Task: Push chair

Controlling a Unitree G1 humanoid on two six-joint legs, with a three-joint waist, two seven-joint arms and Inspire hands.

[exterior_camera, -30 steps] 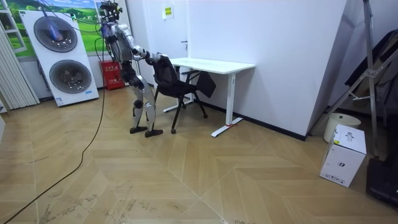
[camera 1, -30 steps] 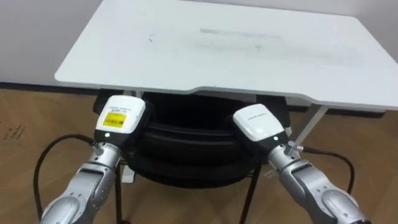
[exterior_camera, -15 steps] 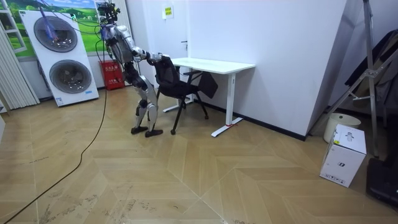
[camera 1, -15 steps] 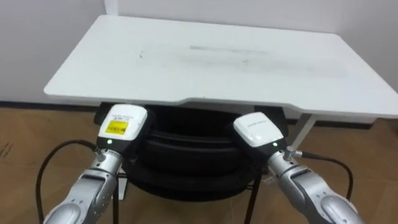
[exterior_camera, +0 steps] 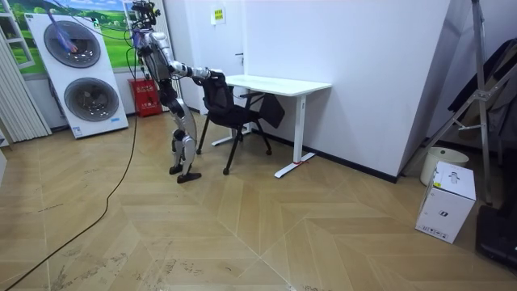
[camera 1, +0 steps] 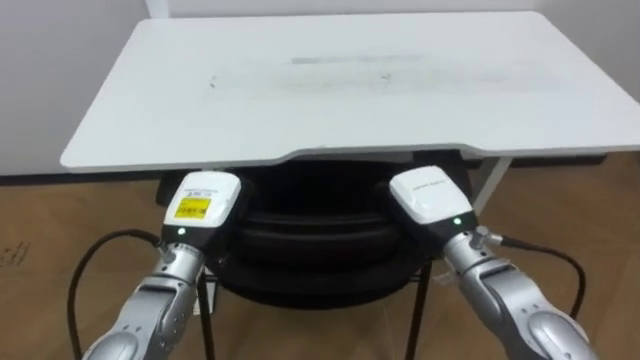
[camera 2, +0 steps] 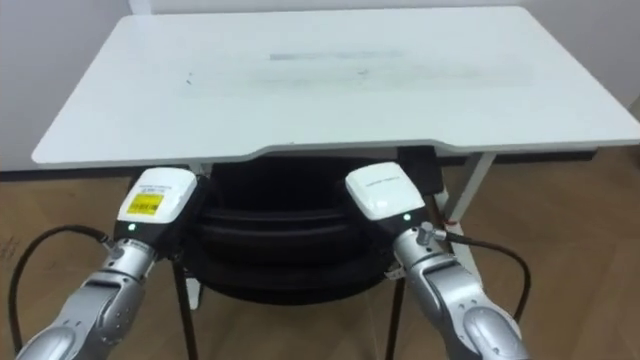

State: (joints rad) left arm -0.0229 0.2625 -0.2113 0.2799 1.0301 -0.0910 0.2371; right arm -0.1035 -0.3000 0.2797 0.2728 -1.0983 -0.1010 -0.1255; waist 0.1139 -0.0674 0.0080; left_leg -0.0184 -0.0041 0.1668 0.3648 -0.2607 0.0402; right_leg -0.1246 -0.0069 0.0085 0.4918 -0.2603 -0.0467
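**A:** What do the two hands do?

**B:** The left hand [camera 1: 200, 203] and the right hand [camera 1: 428, 195] both lie against the top of the chair's backrest, one near each end. I see only their backs, which are smooth white shells with rounded corners. The left one carries a yellow label. Whether each hand is open or closed on the backrest, I cannot tell.

**A:** And the chair itself?

**B:** The chair [camera 1: 310, 255] is black. Its backrest is a wide curved band with a dull surface, and it stands on thin dark legs like rods. It stands right at the desk [camera 1: 350, 90], with its front part already under the desk's near edge.

**A:** What is the desk like?

**B:** It has a flat white top, smooth, rectangular with round corners, and faint grey marks in the middle. The leg I can see is white. The floor [exterior_camera: 242, 234] is wood laid in a zigzag pattern.

**A:** How many things do you count?

**B:** I count one chair, one desk and two hands. In the room view the robot stands behind the chair, on the room view's left of it, with both arms stretched forward. Behind it stands a white unit [exterior_camera: 77, 73] with two round doors, one above the other.
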